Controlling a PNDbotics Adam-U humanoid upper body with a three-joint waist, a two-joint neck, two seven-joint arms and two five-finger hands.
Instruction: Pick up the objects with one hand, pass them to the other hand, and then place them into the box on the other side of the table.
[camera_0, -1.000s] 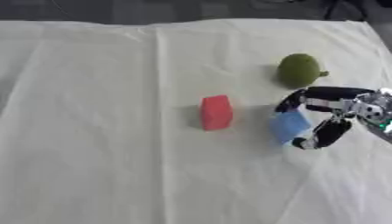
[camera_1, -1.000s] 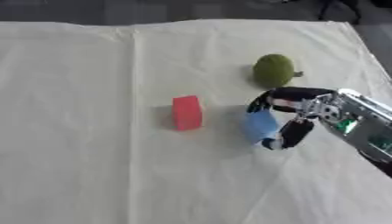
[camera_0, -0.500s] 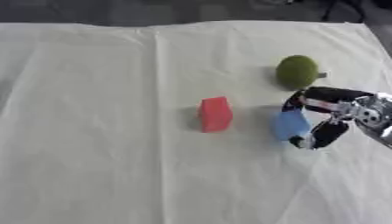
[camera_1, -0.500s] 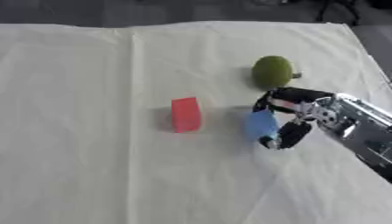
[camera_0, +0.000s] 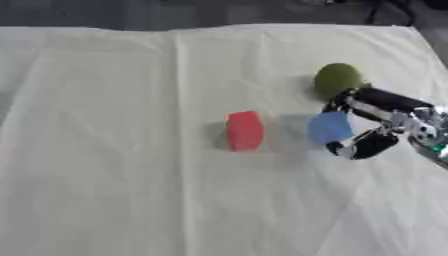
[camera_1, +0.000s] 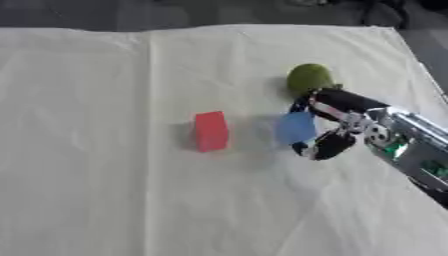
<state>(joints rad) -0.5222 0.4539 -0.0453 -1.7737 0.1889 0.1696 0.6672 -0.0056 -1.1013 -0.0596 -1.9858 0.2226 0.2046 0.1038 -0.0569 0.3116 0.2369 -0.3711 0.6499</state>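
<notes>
A blue block (camera_0: 330, 127) is held just above the cloth, right of centre, between the curled fingers and thumb of my right hand (camera_0: 378, 125), which reaches in from the right edge and pinches it. The fingers (camera_1: 337, 101) arch over the block's far side and the thumb (camera_1: 325, 145) closes on its near side. A red block (camera_0: 244, 130) stands at the table's middle, left of the blue one. Just beyond the hand lies a round green fruit (camera_0: 338, 78). My left hand shows in neither view.
A wrinkled white cloth (camera_0: 105, 150) covers the whole table. Its far edge meets a dark floor at the top of the view. No box is in view.
My right hand has closed tighter round the blue block. The block and hand have risen a little off the cloth.
</notes>
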